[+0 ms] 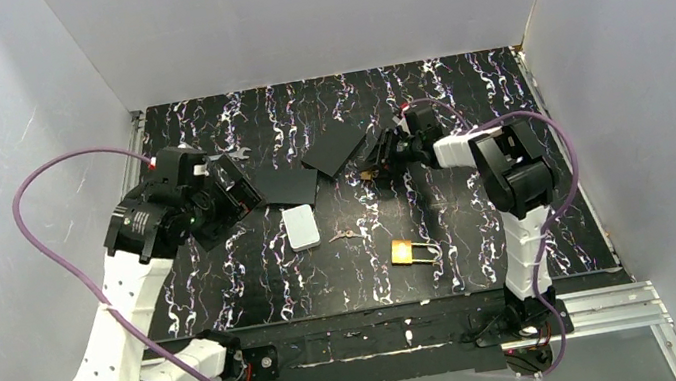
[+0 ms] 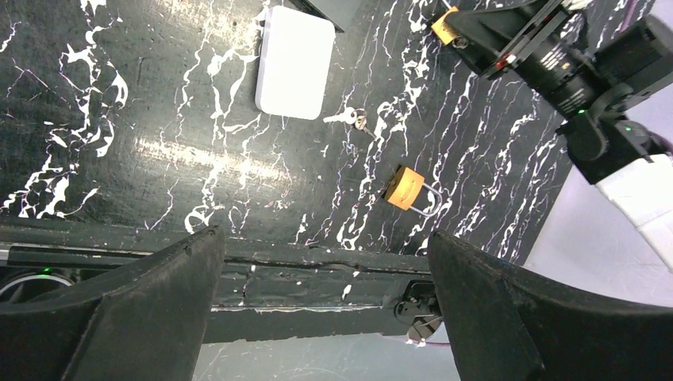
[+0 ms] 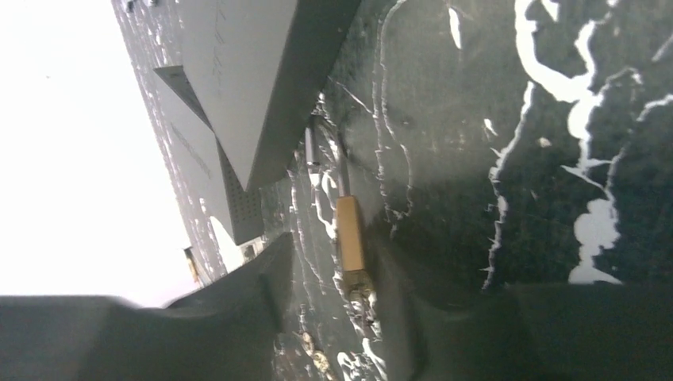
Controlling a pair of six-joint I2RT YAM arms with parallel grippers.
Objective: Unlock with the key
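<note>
Brass padlock w/ steel shackle (image 1: pixel 406 251) lies near the table's front edge, silver key bunch (image 1: pixel 346 235) just beside it, neither held. Left gripper (image 2: pixel 324 238) is spread wide and empty. Right gripper (image 3: pixel 341 266) straddles a 2nd small brass padlock (image 3: pixel 349 230) by the dark flat panels (image 1: pixel 333 148), jaws slack, not clamping. Key already inserted in that small padlock, which is now unlocked.
</note>
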